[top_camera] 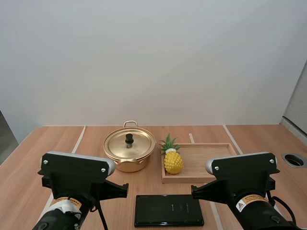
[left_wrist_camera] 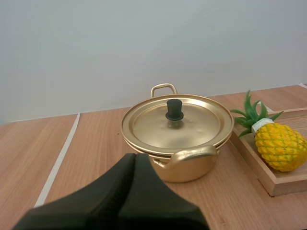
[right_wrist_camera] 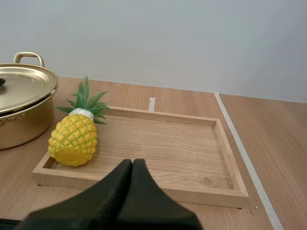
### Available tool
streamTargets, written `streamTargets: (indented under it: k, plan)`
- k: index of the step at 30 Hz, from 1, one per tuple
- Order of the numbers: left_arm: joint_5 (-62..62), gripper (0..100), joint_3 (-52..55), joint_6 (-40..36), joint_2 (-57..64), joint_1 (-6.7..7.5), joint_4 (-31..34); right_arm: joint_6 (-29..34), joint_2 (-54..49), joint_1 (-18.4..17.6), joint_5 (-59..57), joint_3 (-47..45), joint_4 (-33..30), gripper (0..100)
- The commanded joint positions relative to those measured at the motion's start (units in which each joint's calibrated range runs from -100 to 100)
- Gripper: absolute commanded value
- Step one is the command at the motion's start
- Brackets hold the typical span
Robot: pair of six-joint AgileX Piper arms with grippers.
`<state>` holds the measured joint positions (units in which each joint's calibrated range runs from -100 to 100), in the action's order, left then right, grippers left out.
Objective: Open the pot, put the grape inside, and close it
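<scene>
Our left gripper [left_wrist_camera: 134, 155] is clenched on nothing: its two black fingers lie together as one dark wedge, positioned on the near side of the pot [top_camera: 129, 152] and clear of it. Our right gripper [right_wrist_camera: 133, 162] is likewise clenched and empty, positioned at the near edge of the wooden tray [top_camera: 206, 160]. The gold pot stands upright on the table [top_camera: 57, 143], left of the tray, one loop handle facing far and the other facing near. The lid [top_camera: 129, 143] is seated flat on the pot rim, with its black knob [top_camera: 129, 139] at the centre. A yellow pineapple [top_camera: 173, 160] lies inside the tray at its left end, just beside the pot, with its green crown pointing to the far side. A flat black slab [top_camera: 169, 210] lies on the table nearer to us than the tray, between the two arms.
</scene>
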<state>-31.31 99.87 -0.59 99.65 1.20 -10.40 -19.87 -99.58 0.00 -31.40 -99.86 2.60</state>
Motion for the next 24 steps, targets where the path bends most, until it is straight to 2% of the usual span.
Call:
streamTargets:
  k: [1, 11, 24]
  plan:
    - [0.9, 0, 0.1, -1.8, 0.3, -0.08, 1.3, 0.2, -0.4, -0.1, 0.3, -0.1, 0.2, 0]
    - [1.2, 0, 0.1, -10.1, 0.3, -0.08, 8.7, 0.2, -0.4, -0.1, 0.3, -0.1, 0.2, 0]
    - [1.2, 0, 0.1, -10.2, 0.3, -0.08, 8.6, 0.2, -0.4, -0.1, 0.3, -0.1, 0.2, 0]
